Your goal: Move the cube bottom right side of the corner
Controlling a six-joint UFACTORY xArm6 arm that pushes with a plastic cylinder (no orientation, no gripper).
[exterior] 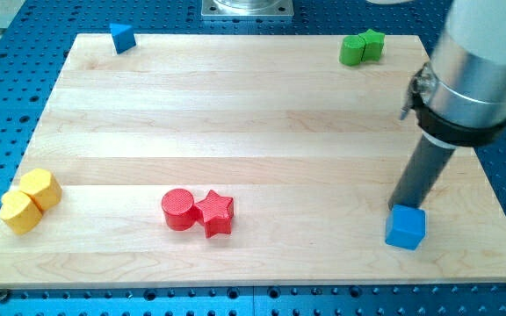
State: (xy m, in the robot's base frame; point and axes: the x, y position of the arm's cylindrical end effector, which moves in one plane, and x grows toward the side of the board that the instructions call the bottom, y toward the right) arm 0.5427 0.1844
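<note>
A blue cube (406,227) sits on the wooden board (253,114) near its bottom right corner. My tip (396,209) stands right at the cube's top left edge, touching or nearly touching it. The dark rod rises up and to the right into the silver arm body (477,75) at the view's right.
A red cylinder (178,209) and a red star (215,212) lie together at bottom centre. Two yellow blocks (30,201) sit at the left edge. A blue triangle block (122,37) is top left. A green block and green star (362,46) are top right.
</note>
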